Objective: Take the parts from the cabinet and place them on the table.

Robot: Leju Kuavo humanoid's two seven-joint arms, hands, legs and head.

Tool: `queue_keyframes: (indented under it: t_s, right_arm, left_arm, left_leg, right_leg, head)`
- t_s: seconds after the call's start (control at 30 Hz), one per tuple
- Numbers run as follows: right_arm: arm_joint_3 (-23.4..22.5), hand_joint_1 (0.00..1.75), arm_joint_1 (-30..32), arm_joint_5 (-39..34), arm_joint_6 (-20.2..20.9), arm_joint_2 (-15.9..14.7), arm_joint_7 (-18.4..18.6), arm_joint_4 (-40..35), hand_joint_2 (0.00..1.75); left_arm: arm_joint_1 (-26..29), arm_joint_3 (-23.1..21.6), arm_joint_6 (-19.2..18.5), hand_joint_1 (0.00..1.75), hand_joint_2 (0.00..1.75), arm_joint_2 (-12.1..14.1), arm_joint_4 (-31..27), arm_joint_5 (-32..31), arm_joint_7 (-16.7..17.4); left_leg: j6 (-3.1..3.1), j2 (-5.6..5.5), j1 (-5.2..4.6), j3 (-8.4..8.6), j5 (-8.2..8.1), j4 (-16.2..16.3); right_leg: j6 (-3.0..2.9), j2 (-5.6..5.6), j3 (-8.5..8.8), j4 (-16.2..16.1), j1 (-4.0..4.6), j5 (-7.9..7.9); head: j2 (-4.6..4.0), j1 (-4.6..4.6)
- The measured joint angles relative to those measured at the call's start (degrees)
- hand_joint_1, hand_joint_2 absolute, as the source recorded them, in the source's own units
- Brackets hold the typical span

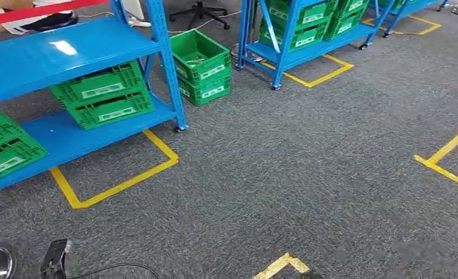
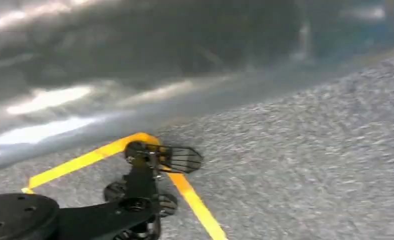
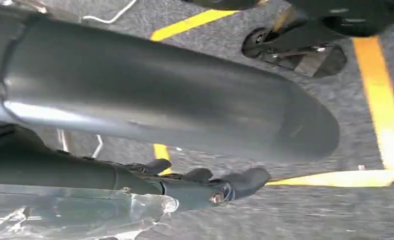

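Seemingly a part sealed in a clear plastic bag [image 3: 70,212], cut off at the frame edge, lies against the dark fingers [image 3: 235,182] of the right hand [image 3: 175,110], on the side away from its thick grey thumb; whether those fingers actually clasp it cannot be told. Beyond the fingertips, yellow floor tape [image 3: 380,100] crosses grey carpet [image 3: 285,215]. Motion blur smears the left hand [image 2: 135,60] into a grey mass, its state unreadable, while blue shelving [image 1: 64,52] with green crates [image 1: 104,96] stands well away.
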Motion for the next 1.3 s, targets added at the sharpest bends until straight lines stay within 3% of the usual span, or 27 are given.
queue_keyframes:
  t_s: [0.03, 0.07, 0.1, 0.17, 0.23, 0.27, 0.37, 0.4, 0.43, 0.47, 0.53, 0.57, 0.7, 0.73, 0.77, 0.8, 0.9, 0.93, 0.97, 1.0, 1.07, 1.1, 1.13, 1.2, 1.23, 1.27, 1.3]
  right_arm:
    - [-0.02, 0.00, 0.14, -0.09, 0.00, 0.00, 0.04, 0.00, 0.00]
    - [-0.04, 0.00, 0.43, -0.13, 0.00, -0.02, 0.20, 0.00, 0.00]
    - [-0.02, 0.00, 0.65, -0.13, 0.02, -0.02, 0.22, 0.00, 0.00]
    - [-0.04, 0.00, 0.83, -0.15, 0.00, -0.07, 0.20, 0.00, 0.00]
    - [-0.09, 0.00, 0.93, -0.20, 0.02, -0.11, 0.24, 0.02, 0.00]
    - [-0.13, 0.00, 0.73, -0.17, 0.09, -0.11, 0.28, 0.09, 0.00]
    - [-0.13, 0.00, 0.73, -0.11, 0.35, -0.13, 0.39, 0.11, 0.00]
    - [-0.13, 0.00, 0.73, -0.11, 0.42, -0.11, 0.39, 0.11, 0.00]
    - [-0.13, 0.00, 0.74, -0.11, 0.48, -0.18, 0.35, 0.11, 0.00]
    - [-0.13, 0.00, 0.66, -0.09, 0.52, -0.20, 0.33, 0.11, 0.00]
    - [-0.13, 0.00, 0.53, 0.00, 0.72, -0.20, 0.24, 0.11, 0.00]
    - [-0.13, 0.00, 0.55, 0.04, 0.77, -0.20, 0.20, 0.11, 0.00]
    - [-0.13, 0.00, 0.56, 0.04, 0.79, -0.20, 0.20, 0.11, 0.00]
    - [-0.13, 0.00, 0.64, 0.07, 1.03, -0.17, 0.20, 0.11, 0.00]
    - [-0.13, 0.00, 0.76, 0.09, 1.25, -0.11, 0.00, 0.20, 0.00]
    - [-0.11, 0.00, 0.71, 0.13, 1.29, -0.11, -0.07, 0.33, 0.00]
    - [-0.15, 0.00, 0.72, 0.24, 1.31, -0.15, -0.11, 0.33, 0.00]
    - [-0.15, 0.00, 0.56, 0.24, 1.31, -0.17, -0.13, 0.33, 0.00]
    - [-0.15, 0.00, 0.33, 0.24, 1.31, -0.15, -0.20, 0.33, 0.00]
    - [-0.13, 0.00, 0.24, 0.24, 1.35, -0.11, -0.22, 0.41, 0.00]
    - [-0.07, 0.00, 0.23, 0.26, 1.42, -0.07, -0.20, 0.48, 0.00]
    - [-0.07, 0.00, 0.34, 0.26, 1.42, -0.07, -0.15, 0.48, 0.00]
    - [-0.07, 0.00, 0.38, 0.28, 1.42, -0.07, -0.13, 0.48, 0.00]
    - [-0.07, 0.00, 0.34, 0.28, 1.42, -0.09, -0.13, 0.48, 0.00]
    - [-0.07, 0.00, 0.30, 0.28, 1.46, -0.09, -0.13, 0.48, 0.00]
    - [-0.07, 0.00, 0.33, 0.33, 1.55, -0.09, -0.15, 0.48, 0.00]
    - [-0.02, 0.00, 0.30, 0.37, 1.73, -0.04, -0.15, 0.63, 0.00]
  left_arm:
    - [0.00, -0.04, 0.00, 0.00, 0.00, 0.02, 0.02, 0.04, -0.11]
    - [0.16, -0.04, 0.20, 0.00, 0.00, -0.02, 0.02, 0.24, -0.11]
    - [0.34, -0.04, 0.26, 0.00, 0.00, -0.09, 0.00, 0.44, -0.11]
    - [0.48, -0.04, 0.48, 0.00, 0.00, -0.39, 0.02, 0.52, -0.11]
    - [0.52, -0.04, 0.57, 0.00, 0.00, -0.48, 0.00, 0.55, -0.11]
    - [0.56, -0.04, 0.68, 0.00, 0.00, -0.48, 0.00, 0.57, -0.06]
    - [0.43, -0.30, 0.55, 0.00, 0.00, -0.46, -0.02, 0.52, -0.06]
    - [0.43, -0.53, 0.50, 0.00, 0.00, -0.48, -0.02, 0.52, -0.04]
    - [0.40, -0.68, 0.44, 0.00, 0.00, -0.59, -0.02, 0.52, -0.06]
    - [0.35, -0.85, 0.37, 0.00, 0.00, -0.57, -0.02, 0.50, -0.07]
    - [0.40, -1.05, 0.74, 0.00, 0.00, -0.46, -0.02, 0.48, -0.07]
    - [0.47, -1.05, 0.98, 0.00, 0.00, -0.42, -0.02, 0.48, -0.04]
    - [0.50, -1.07, 1.09, 0.00, 0.00, -0.39, -0.02, 0.42, -0.04]
    - [0.69, -1.22, 1.57, 0.00, 0.00, -0.37, -0.02, 0.00, 0.15]
    - [0.75, -1.40, 1.79, 0.00, 0.00, -0.35, 0.00, -0.26, 0.37]
    - [0.56, -1.40, 1.81, 0.00, 0.00, -0.31, 0.00, -0.26, 0.37]
    - [0.57, -1.44, 1.81, 0.00, 0.00, -0.39, 0.02, -0.26, 0.57]
    - [0.53, -1.44, 1.81, 0.00, 0.00, -0.42, 0.02, -0.26, 0.57]
    - [0.53, -1.46, 1.81, 0.00, 0.00, -0.44, 0.02, -0.26, 0.57]
    - [0.43, -1.48, 1.79, 0.00, 0.00, -0.44, 0.02, -0.26, 0.57]
    - [0.11, -1.53, 1.79, 0.00, 0.00, -0.42, 0.02, -0.37, 0.57]
    - [0.13, -1.55, 1.79, 0.00, 0.00, -0.44, 0.02, -0.50, 0.57]
    - [0.25, -1.55, 1.79, 0.00, 0.00, -0.44, 0.02, -0.50, 0.57]
    - [0.37, -1.55, 1.79, 0.00, 0.00, -0.53, 0.02, -0.52, 0.57]
    - [0.35, -1.60, 1.75, 0.00, 0.00, -0.63, 0.02, -0.50, 0.57]
    - [0.33, -1.66, 1.64, 0.00, 0.00, -0.68, 0.02, -0.46, 0.57]
    - [0.20, -1.79, 1.62, 0.00, 0.00, -0.68, 0.02, -0.31, 0.50]
  left_leg:
    - [0.06, -0.41, -0.03, 0.33, -0.41, 0.03]
    - [0.04, -0.89, -0.05, 0.87, -0.85, 0.03]
    - [-0.04, -1.28, -0.04, 1.61, -1.36, 0.04]
    - [-0.37, -1.92, 0.19, 3.52, -2.62, 0.04]
    - [-1.10, -2.10, 0.10, 5.00, -4.15, 0.07]
    - [-1.40, -2.27, 0.03, 5.32, -4.65, 0.00]
    - [-2.53, -2.20, 0.01, 6.15, -4.35, -0.46]
    - [-2.74, -2.05, 0.01, 5.49, -4.10, 0.88]
    - [-2.97, -1.75, 0.01, 4.07, -3.43, 3.92]
    - [-3.17, -1.71, 0.02, 1.30, -3.87, 8.39]
    - [-3.33, -1.71, -0.05, -3.76, -8.36, 15.09]
    - [-3.30, -1.71, -0.06, -5.21, -10.20, 16.38]
    - [-3.29, -1.71, -0.06, -5.61, -10.67, 16.61]
    - [-3.16, -1.68, -0.07, -6.99, -10.48, 15.09]
    - [-2.17, 2.14, -0.66, -5.09, 2.84, 3.11]
    - [-2.07, 4.23, -0.96, -5.78, 3.38, 0.90]
    - [-1.58, 1.96, -1.05, -5.76, 3.60, 1.59]
    - [-1.30, 1.16, -0.58, -5.46, 3.77, 1.21]
    - [-1.03, 0.56, -0.30, -5.08, 3.73, 1.18]
    - [-0.67, 0.11, -0.22, -4.95, 3.54, 1.19]
    - [-0.27, -1.45, -0.21, -4.81, 3.26, 1.20]
    - [-0.21, -2.28, -0.21, -4.69, 3.12, 1.22]
    - [-0.26, -3.14, -0.19, -4.53, 2.94, 1.23]
    - [-0.52, -4.84, -0.07, -3.98, 2.62, 1.25]
    - [-0.78, -5.67, 0.06, -3.65, 2.44, 1.26]
    - [-1.08, -6.36, 0.13, -3.56, 2.28, 1.26]
    - [-1.36, -7.02, -0.13, -3.63, 2.19, 1.59]
  right_leg:
    - [0.10, 0.31, -3.23, 4.31, 0.02, -1.53]
    - [0.07, 0.36, -5.47, 6.39, 0.01, -1.58]
    - [-0.03, 0.36, -6.24, 5.66, 0.02, -0.15]
    - [-0.21, 0.35, -4.74, -1.62, -0.01, 4.94]
    - [-0.22, 0.22, -3.22, -9.93, -0.05, 12.44]
    - [-1.03, 0.35, -2.95, -9.87, 0.05, 10.10]
    - [-2.27, 0.60, -1.94, -10.17, 0.26, 10.53]
    - [-2.61, 0.70, -1.05, -10.64, -0.05, 10.35]
    - [-2.78, 0.57, -0.31, -10.90, -0.05, 10.20]
    - [-3.00, 0.38, 0.27, -11.09, -0.03, 10.00]
    - [-3.35, 0.24, 1.15, -11.14, 0.03, 9.13]
    - [-3.45, 0.14, 1.59, -11.14, 0.06, 8.76]
    - [-3.46, 0.11, 1.74, -11.14, 0.08, 8.61]
    - [-3.51, -0.34, 3.18, -11.15, 0.13, 7.48]
    - [-3.14, -1.76, 4.70, -11.40, 0.24, 5.45]
    - [-2.87, -2.10, 6.05, -10.45, 0.69, 4.58]
    - [-1.85, -4.42, 6.62, -11.60, 0.90, 3.00]
    - [-1.43, -4.74, 7.20, -11.57, 0.89, 2.67]
    - [-1.06, -2.25, 7.21, -10.64, 0.75, 1.87]
    - [-0.88, -0.51, 5.85, -7.93, 0.63, 0.02]
    - [-0.59, 0.31, 0.68, 1.61, 0.35, -4.48]
    - [-0.50, 0.35, -1.90, 5.46, 0.34, -5.42]
    - [-0.51, 0.35, -3.37, 6.59, 0.32, -4.64]
    - [-0.60, 0.57, -2.37, 1.10, 0.16, 0.87]
    - [-0.64, 1.39, -0.46, -4.39, 0.01, 4.44]
    - [-0.50, 3.86, 1.13, -9.20, -0.37, 7.01]
    - [-0.61, 4.83, 1.36, -9.84, -0.38, 6.61]
  head:
    - [0.00, 0.09]
    - [0.00, 0.11]
    - [0.00, 0.15]
    - [0.00, 0.13]
    - [0.00, 0.44]
    - [0.00, 0.57]
    - [0.00, 0.48]
    - [0.00, 0.35]
    - [0.00, 0.33]
    - [0.00, 0.18]
    - [0.00, 0.17]
    - [0.00, 0.17]
    - [0.00, 0.17]
    - [0.00, 0.18]
    - [0.00, 0.17]
    - [0.00, -0.19]
    - [0.00, -0.18]
    - [0.00, -0.17]
    - [0.00, 0.11]
    - [0.00, 0.15]
    - [0.00, 0.11]
    - [0.00, 0.13]
    - [0.00, 0.13]
    - [0.00, 0.13]
    - [0.00, 0.11]
    - [0.00, 0.18]
    - [0.00, 0.11]
